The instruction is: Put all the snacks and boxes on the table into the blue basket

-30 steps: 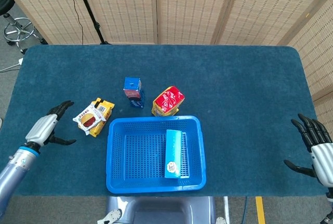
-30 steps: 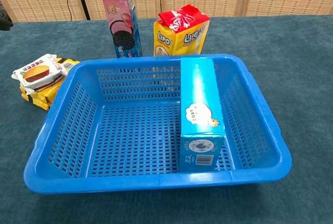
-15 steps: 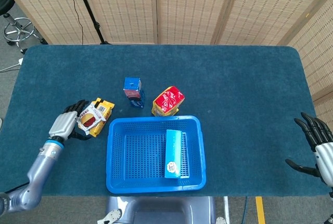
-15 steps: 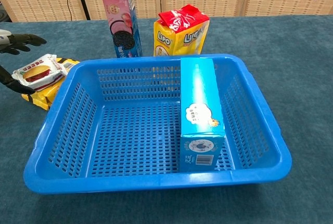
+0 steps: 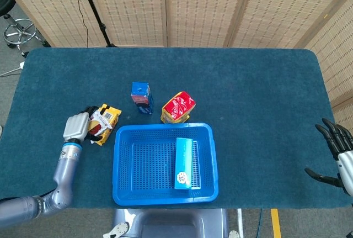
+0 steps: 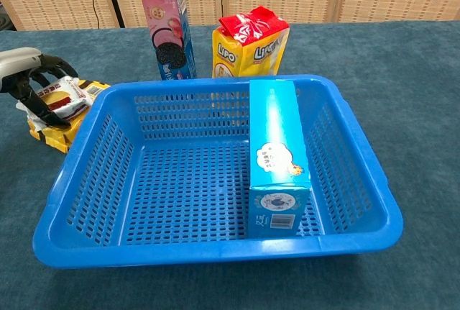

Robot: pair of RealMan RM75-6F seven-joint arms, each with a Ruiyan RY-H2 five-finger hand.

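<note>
Since the earlier frame your left hand (image 5: 76, 126) has slid in from the 9 o'clock side of the bench (image 5: 259, 83) and landed on the burger snack pack (image 6: 65, 98), which sits on a yellow packet (image 6: 56, 131) just off the basket's left wall. From the chest view the fingers (image 6: 32, 98) look curled over and around the white pack, so I'd call that clamped on it, though it doesn't look lifted off the yellow one yet. Your right hand (image 5: 341, 155) hangs way out at 3 o'clock off the bench edge, fingers spread, holding nothing.

Where things stand: the blue basket (image 5: 127, 191) has just the light blue box (image 5: 184, 163) lying in it along the right side. Still outside are the cookie box (image 5: 141, 97) at 12 o'clock of the basket, standing upright, the red-topped Lipo bag (image 5: 178, 107) just beside the back rim, and the two packs under your left hand.

So you're on the grab step for the burger pack. Next move, I reckon: lift straight up enough to clear the basket wall, carry it toward 3 o'clock over the open left half, then let go. Watch that the yellow packet doesn't drag along.
</note>
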